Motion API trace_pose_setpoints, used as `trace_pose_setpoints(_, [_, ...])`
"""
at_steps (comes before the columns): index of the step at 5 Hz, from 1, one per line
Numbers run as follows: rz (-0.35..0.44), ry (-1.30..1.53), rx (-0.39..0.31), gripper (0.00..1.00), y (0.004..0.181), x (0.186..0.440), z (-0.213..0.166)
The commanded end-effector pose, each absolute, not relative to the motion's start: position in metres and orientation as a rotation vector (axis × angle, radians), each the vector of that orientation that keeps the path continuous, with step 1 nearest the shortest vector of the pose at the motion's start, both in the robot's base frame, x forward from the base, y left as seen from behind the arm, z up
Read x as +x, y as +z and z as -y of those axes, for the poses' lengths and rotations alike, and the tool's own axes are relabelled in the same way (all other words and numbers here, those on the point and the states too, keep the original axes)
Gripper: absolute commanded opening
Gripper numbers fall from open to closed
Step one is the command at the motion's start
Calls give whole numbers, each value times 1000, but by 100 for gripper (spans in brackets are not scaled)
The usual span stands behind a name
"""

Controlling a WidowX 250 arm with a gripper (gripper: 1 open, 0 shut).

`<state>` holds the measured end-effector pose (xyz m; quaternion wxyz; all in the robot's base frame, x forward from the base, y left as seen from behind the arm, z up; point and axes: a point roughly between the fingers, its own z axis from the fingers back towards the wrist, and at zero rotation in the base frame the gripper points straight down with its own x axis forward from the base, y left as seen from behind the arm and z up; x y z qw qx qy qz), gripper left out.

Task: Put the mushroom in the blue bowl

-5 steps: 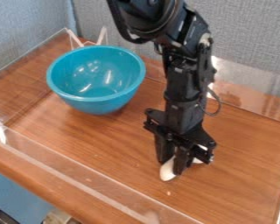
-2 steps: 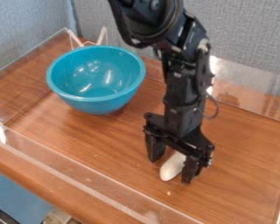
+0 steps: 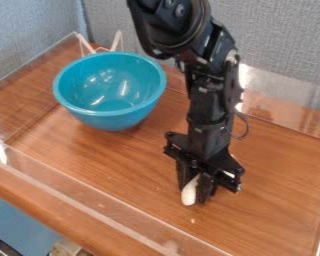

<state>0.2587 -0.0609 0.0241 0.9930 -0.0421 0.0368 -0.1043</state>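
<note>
The mushroom (image 3: 190,194) lies on the wooden table at the front right; only its cream-white stem shows, poking out below the black fingers. My gripper (image 3: 202,189) points straight down and its fingers are drawn in against the stem, shut on the mushroom, with the tips at the table surface. The blue bowl (image 3: 109,90), round and glossy turquoise, stands with nothing in it at the back left, well apart from the gripper.
The wooden table (image 3: 83,160) is fenced by low clear plastic walls (image 3: 29,72) along its left, back and front edges. Bare wood lies between the bowl and the gripper. The black arm (image 3: 203,70) rises above the gripper.
The fingers opened wide around the mushroom, then closed in on it. The hand itself stayed where it was, and the bowl has not moved.
</note>
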Motion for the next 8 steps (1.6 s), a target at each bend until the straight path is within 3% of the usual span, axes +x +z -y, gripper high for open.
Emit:
trace_pose_setpoints(1, [25, -191, -99, 0, 67, 271, 54])
trace_pose_setpoints(2, [84, -136, -99, 0, 110, 285, 29])
trace_pose_setpoints(4, [141, 57, -56, 0, 178, 314, -64])
trace_pose_setpoints(5, [132, 124, -40, 0, 184, 312, -102])
trace_pose_setpoints(6, [111, 131, -38, 0, 176, 309, -112])
trace_pose_setpoints(7, [95, 85, -42, 0, 171, 303, -101])
trace_pose_setpoints(8, [104, 41, -51, 0, 181, 300, -88])
